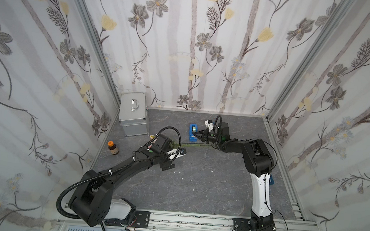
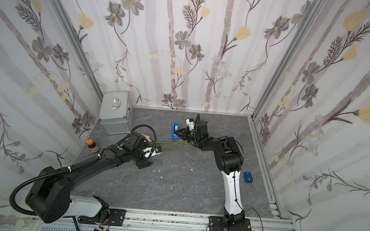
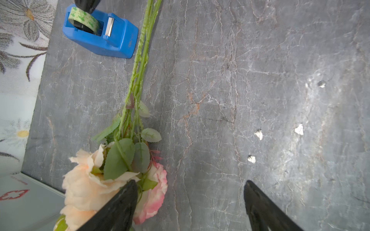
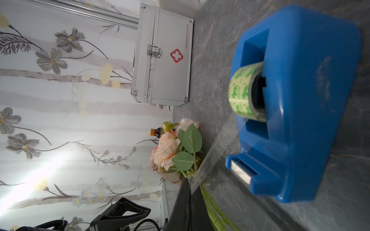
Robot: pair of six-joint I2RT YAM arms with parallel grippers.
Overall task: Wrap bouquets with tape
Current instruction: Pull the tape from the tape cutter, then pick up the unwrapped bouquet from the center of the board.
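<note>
The right end effector (image 1: pixel 196 134), clenched on the end of the tape (image 4: pixel 240 90), should pull slowly, keeping it taut toward the bouquets (image 3: pixel 128 120).

bouquets (image 1: pixel 190 145) largely hidden, tape (image 4: pixel 243 91) seemingly blurred

The bouquet (image 3: pixel 128 120) lies flat on the surface (image 3: pixel 260 60), with pale pink ruffled blooms and green leaves at 9 o'clock and thin stems (image 1: pixel 190 145) running toward 3 o'clock. The tape (image 3: pixel 84 20), a pale green patterned roll with a clear strip drawn out, sits in its blue dispenser (image 1: pixel 193 132) just 12 o'clock of the stems.
</note>
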